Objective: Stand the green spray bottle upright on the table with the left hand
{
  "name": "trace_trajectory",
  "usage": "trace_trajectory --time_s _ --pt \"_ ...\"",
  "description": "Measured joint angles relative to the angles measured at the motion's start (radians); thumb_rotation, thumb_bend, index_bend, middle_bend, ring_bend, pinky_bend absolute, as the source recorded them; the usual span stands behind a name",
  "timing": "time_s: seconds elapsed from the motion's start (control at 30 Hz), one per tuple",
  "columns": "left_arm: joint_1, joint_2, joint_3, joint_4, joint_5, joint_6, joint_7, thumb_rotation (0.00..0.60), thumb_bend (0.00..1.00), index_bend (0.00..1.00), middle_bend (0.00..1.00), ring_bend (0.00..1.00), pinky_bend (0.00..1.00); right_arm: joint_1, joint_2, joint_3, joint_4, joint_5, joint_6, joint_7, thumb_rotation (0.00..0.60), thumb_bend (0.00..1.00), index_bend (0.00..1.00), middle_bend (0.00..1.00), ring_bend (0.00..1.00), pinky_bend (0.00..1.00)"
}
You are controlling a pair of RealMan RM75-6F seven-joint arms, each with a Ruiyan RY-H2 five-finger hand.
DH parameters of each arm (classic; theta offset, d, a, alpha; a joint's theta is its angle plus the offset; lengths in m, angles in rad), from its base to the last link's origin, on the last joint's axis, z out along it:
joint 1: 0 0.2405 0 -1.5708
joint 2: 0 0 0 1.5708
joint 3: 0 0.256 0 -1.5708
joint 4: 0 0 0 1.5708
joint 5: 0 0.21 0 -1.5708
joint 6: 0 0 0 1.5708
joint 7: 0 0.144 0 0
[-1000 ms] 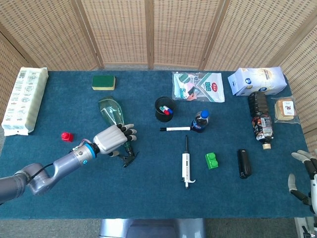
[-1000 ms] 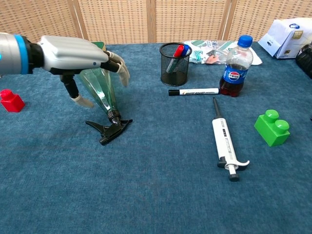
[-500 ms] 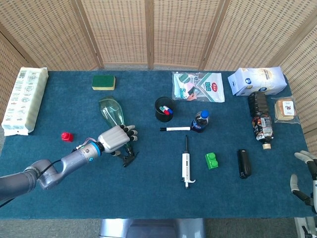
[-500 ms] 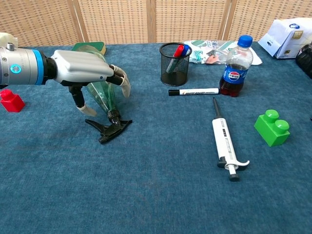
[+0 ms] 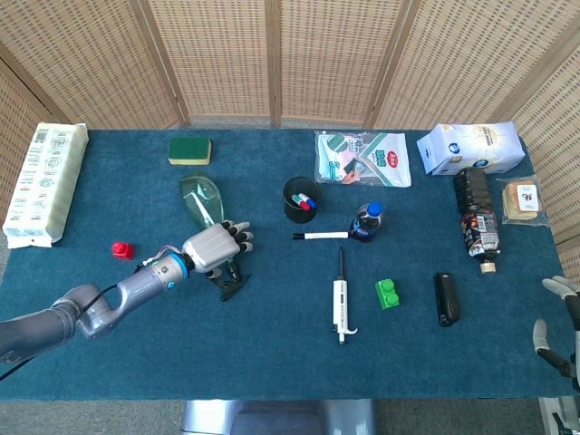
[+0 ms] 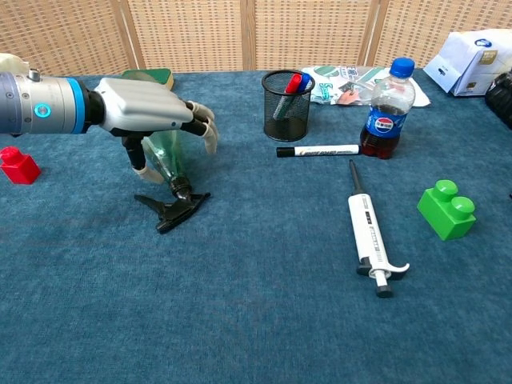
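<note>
The green spray bottle [image 5: 200, 196] lies on its side on the blue table [image 5: 272, 362], with its base toward the far edge and its black trigger head [image 6: 173, 211] toward me. My left hand [image 5: 216, 246] arches over the bottle's neck. In the chest view the left hand [image 6: 149, 107] has its thumb down along the bottle's left side and its fingers spread over the right side, not closed around it. The clear green body [image 6: 165, 149] shows under the palm. My right hand [image 5: 557, 331] hangs at the table's near right corner, fingers apart and empty.
A red block [image 6: 18, 164] sits left of the left hand. To the right stand a black mesh pen cup [image 6: 288, 104], a marker [image 6: 318, 150], a cola bottle [image 6: 388, 108], a white pipette [image 6: 370, 236] and a green block [image 6: 446, 210]. A green sponge [image 5: 189, 150] lies at the back.
My left hand has slid a little forward along the bottle and settled lower over its neck. The bottle and its trigger head have shifted slightly left. The right hand has barely moved.
</note>
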Motion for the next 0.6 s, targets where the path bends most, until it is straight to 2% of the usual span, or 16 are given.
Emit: trace_trajectory --time_s 0.2,0.6 --pt "-0.018 0.006 0.029 0.029 0.070 0.024 0.027 0.600 0.29 0.23 0.16 0.06 0.18 -0.006 0.001 0.001 0.004 0.003 0.007 0.008 0.600 0.56 0.22 0.23 0.02 0.08" --pt "-0.010 -0.001 0.075 0.066 0.103 0.040 0.009 0.600 0.29 0.23 0.16 0.06 0.17 -0.004 -0.004 0.003 0.011 0.002 0.002 0.019 0.600 0.56 0.22 0.23 0.02 0.08"
